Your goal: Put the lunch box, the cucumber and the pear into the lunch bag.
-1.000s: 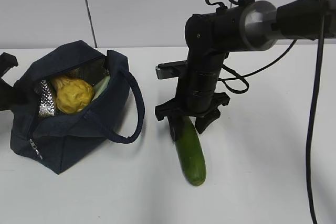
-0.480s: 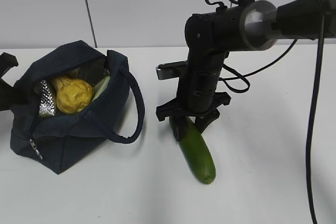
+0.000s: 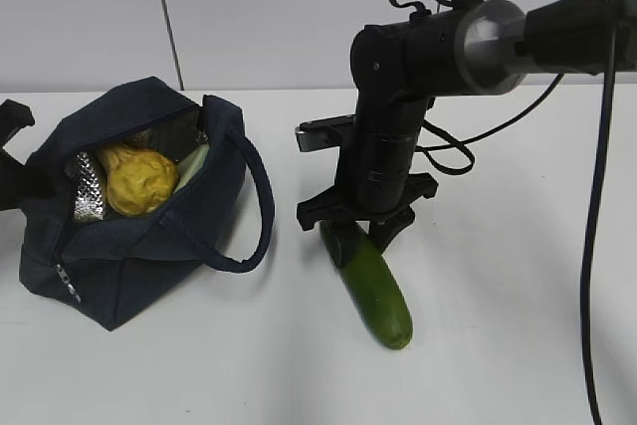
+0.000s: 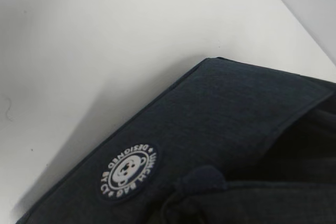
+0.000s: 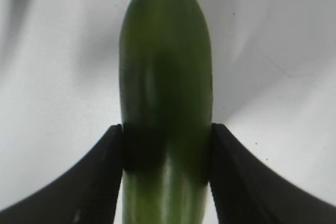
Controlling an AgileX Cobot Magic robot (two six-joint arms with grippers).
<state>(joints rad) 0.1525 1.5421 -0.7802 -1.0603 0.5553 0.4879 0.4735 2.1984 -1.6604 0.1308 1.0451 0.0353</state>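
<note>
Two arms work at a white table (image 3: 498, 345). Right of centre in the exterior view, the right gripper (image 3: 360, 238) points straight down over the far end of the cucumber (image 3: 370, 284), which lies on the tabletop and runs from beneath the gripper toward the lower right of the frame. In the right wrist view the two black fingers (image 5: 102, 174) press against both sides of the cucumber (image 5: 165, 129), one on each flank, so the jaws are clamped on it at a middling width.

At the left of the exterior view stands the lunch bag (image 3: 139, 246), dark navy, its top unzipped and gaping. Inside its mouth lies the pear (image 3: 137, 181), yellow, with a strip of silver foil lining (image 3: 88, 191) to its left and a pale green edge of the lunch box (image 3: 192, 166) to its right. A strap handle (image 3: 261, 211) loops down the bag's right side.

At the far left edge, a dark part of the left arm (image 3: 12, 151) meets the bag. The left wrist view shows navy fabric with a round white bear badge (image 4: 128, 170) and the white table beside it; the left gripper's jaws, unseen, are closed.
</note>
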